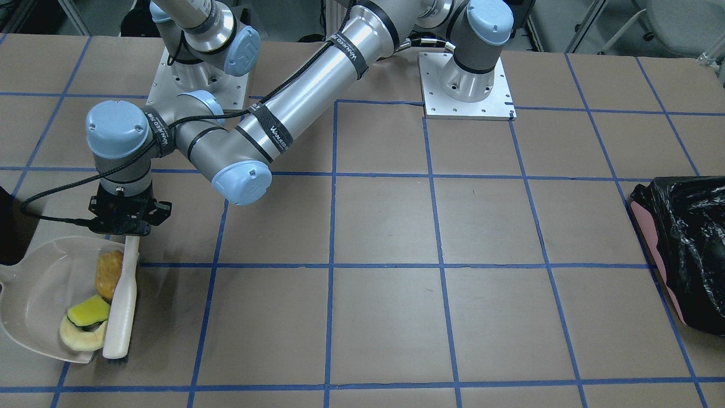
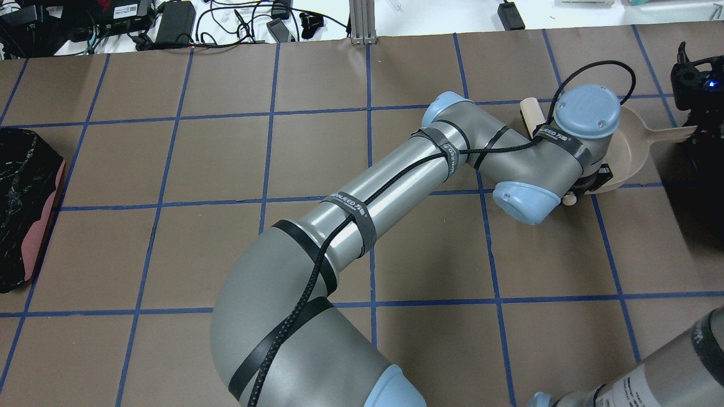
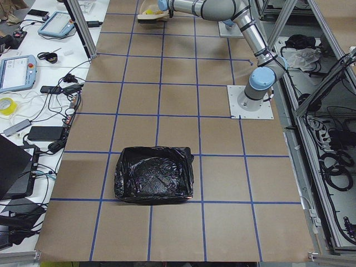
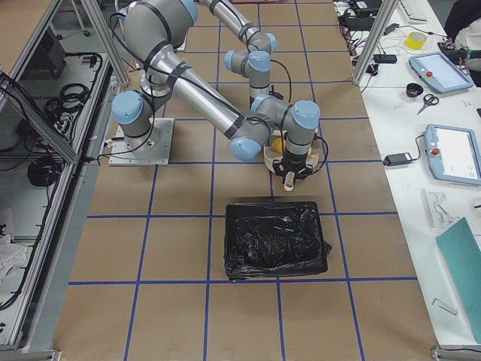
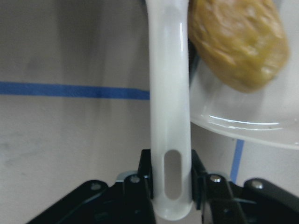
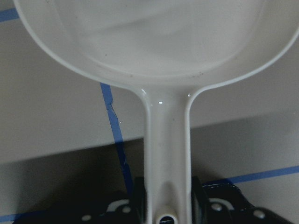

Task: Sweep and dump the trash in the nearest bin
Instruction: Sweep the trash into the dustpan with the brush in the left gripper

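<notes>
The trash lies in the white dustpan (image 1: 34, 283): a golden-brown potato-like lump (image 1: 109, 266), a yellow sponge with green backing (image 1: 89, 310) and a pale yellowish scrap (image 1: 79, 338). My left gripper (image 1: 130, 231) reaches across the table and is shut on the handle of a cream brush (image 1: 122, 306), which lies along the pan's open edge against the trash. In the left wrist view the handle (image 5: 170, 116) sits between the jaws, with the lump (image 5: 238, 42) beside it. My right gripper (image 6: 166, 210) is shut on the dustpan's handle (image 6: 166, 149). The pan (image 2: 628, 147) is held off the table.
A bin lined with a black bag (image 4: 274, 237) stands close beside the dustpan at the robot's right end. A second black-bagged bin (image 1: 685, 249) stands at the far left end of the table (image 2: 25, 209). The left arm's forearm (image 2: 396, 186) spans the table's middle.
</notes>
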Action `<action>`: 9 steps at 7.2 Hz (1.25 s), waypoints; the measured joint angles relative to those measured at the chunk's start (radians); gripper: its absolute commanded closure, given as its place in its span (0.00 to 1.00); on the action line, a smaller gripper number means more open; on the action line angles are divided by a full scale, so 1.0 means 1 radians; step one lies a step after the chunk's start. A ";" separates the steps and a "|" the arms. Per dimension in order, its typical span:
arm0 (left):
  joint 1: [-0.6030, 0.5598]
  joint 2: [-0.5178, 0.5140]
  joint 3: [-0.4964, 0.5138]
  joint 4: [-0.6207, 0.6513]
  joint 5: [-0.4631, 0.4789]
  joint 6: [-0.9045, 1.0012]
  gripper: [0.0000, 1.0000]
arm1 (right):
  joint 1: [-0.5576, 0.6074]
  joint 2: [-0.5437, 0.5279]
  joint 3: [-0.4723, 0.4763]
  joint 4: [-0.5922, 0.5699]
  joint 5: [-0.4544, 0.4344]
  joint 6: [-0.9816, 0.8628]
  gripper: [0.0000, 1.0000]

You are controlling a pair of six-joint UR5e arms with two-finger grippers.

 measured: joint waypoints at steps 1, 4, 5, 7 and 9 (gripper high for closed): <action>-0.012 -0.009 0.026 0.000 -0.013 -0.013 1.00 | 0.001 0.001 0.001 0.000 0.008 -0.006 1.00; -0.028 0.004 0.054 -0.009 -0.034 -0.018 1.00 | 0.001 0.001 0.004 0.000 0.015 -0.009 1.00; -0.025 0.031 0.031 -0.025 -0.035 0.007 1.00 | 0.001 0.000 0.004 0.001 0.016 -0.010 1.00; 0.003 0.103 -0.039 -0.061 -0.036 0.064 1.00 | -0.002 -0.003 0.002 0.008 0.047 -0.029 1.00; 0.071 0.179 -0.096 -0.146 -0.034 0.129 1.00 | -0.018 -0.010 -0.001 0.032 0.135 -0.046 1.00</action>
